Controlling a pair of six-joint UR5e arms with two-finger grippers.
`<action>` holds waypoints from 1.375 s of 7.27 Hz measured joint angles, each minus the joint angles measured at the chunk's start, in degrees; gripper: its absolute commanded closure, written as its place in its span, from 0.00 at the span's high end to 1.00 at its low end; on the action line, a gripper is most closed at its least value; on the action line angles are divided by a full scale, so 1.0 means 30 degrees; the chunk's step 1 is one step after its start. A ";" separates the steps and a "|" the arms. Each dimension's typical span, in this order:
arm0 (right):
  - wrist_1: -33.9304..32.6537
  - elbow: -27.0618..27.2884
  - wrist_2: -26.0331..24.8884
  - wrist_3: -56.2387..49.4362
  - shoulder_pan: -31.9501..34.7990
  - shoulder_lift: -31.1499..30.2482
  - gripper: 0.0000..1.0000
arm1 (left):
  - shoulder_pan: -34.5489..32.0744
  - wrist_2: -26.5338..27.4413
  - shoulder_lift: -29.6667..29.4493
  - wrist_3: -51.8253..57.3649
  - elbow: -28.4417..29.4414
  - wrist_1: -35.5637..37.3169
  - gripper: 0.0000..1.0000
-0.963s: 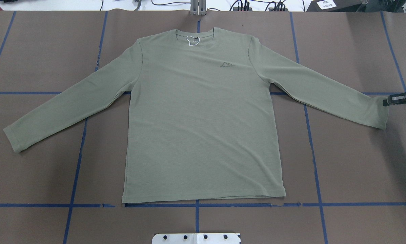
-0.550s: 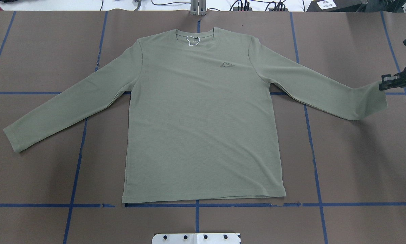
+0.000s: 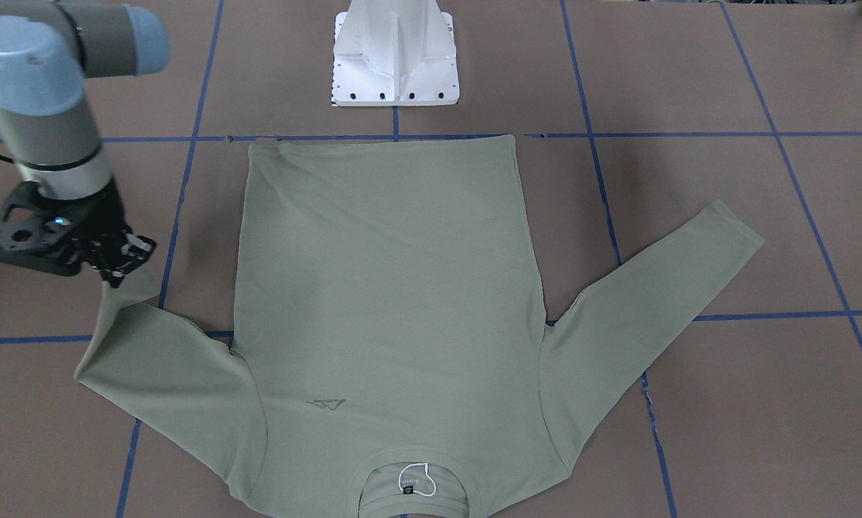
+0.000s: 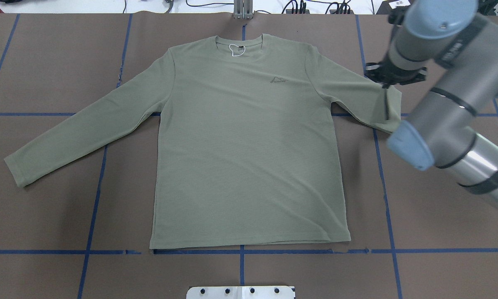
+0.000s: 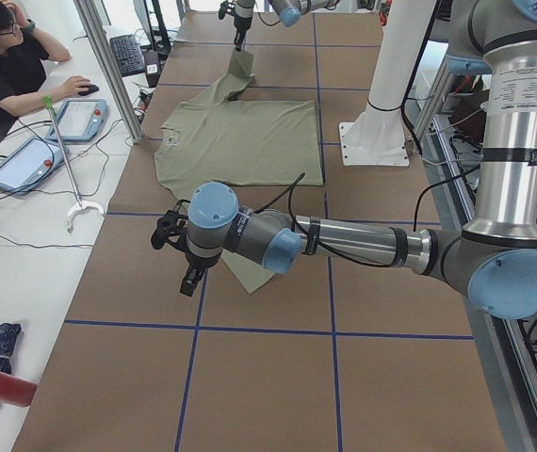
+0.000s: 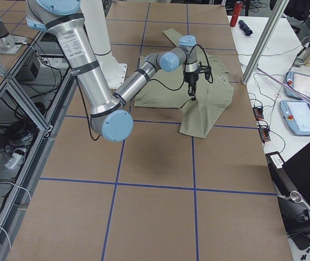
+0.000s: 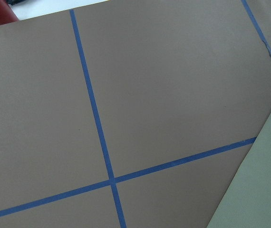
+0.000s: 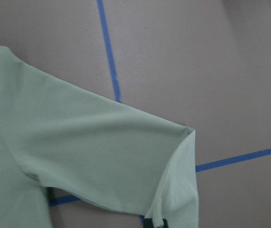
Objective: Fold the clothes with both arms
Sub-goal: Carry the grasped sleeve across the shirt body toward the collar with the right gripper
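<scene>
Though mostly flat, shirt point(image 4: 249, 158), sleeve point(image 4: 357, 97) aloft.

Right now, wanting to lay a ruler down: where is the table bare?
Bare mat lies between the left sleeve and the hem, and either side of the pedestal. Crowded: the right hand holds the right sleeve lifted.

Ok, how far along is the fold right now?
Early. Done: the shirt lies spread flat, chest up. In hand: the right pincer grips the cuff of the raised sleeve, which is doubled back toward the body. Left: the other sleeve lies out flat, with the left pincer open and off to the side, and the body has no fold yet.
</scene>
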 measured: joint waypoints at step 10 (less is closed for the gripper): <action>0.3755 -1.5262 -0.7506 0.1846 -0.5778 1.4676 0.00 | 0.0007 -0.0003 0.0038 0.0030 0.0200 -0.0008 1.00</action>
